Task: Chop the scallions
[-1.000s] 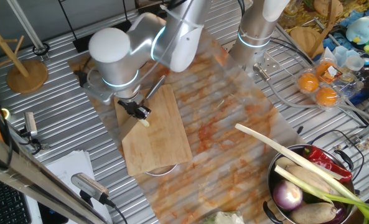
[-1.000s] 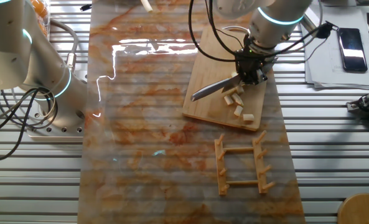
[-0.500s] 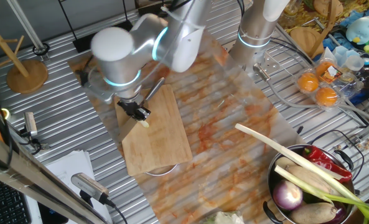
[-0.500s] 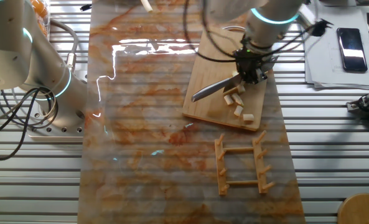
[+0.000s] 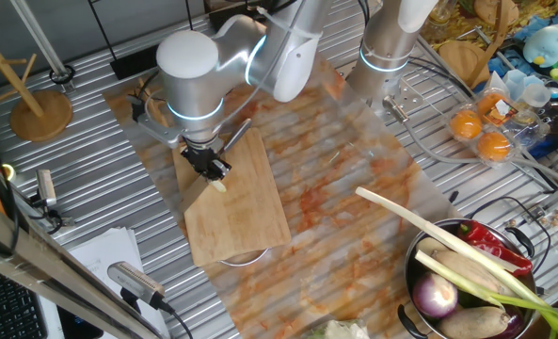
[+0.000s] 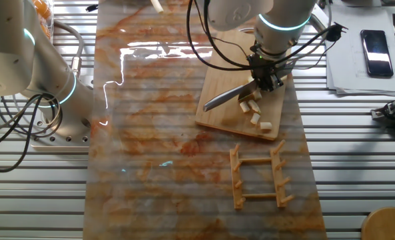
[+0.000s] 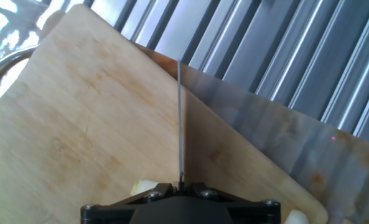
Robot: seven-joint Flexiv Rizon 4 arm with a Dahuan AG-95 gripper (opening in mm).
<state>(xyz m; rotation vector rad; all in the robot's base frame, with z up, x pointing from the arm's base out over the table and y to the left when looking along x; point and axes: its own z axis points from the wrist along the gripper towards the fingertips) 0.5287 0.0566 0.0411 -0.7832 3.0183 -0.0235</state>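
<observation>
Scallions (image 6: 253,111): short pale cylinders on bamboo board (image 6: 227,100).

Knife blade (image 7: 181,118) edge-on over the cutting board (image 7: 91,124)

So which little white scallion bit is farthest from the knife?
The short pale scallion chunk lying alone by the wooden cutting board's corner; the others cluster near the blade.

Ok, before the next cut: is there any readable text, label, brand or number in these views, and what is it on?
None can be read in any view.
The cutting board, knife and scallions carry no markings.
The phone shows a dark screen.
The paper sheets look blank.
</observation>
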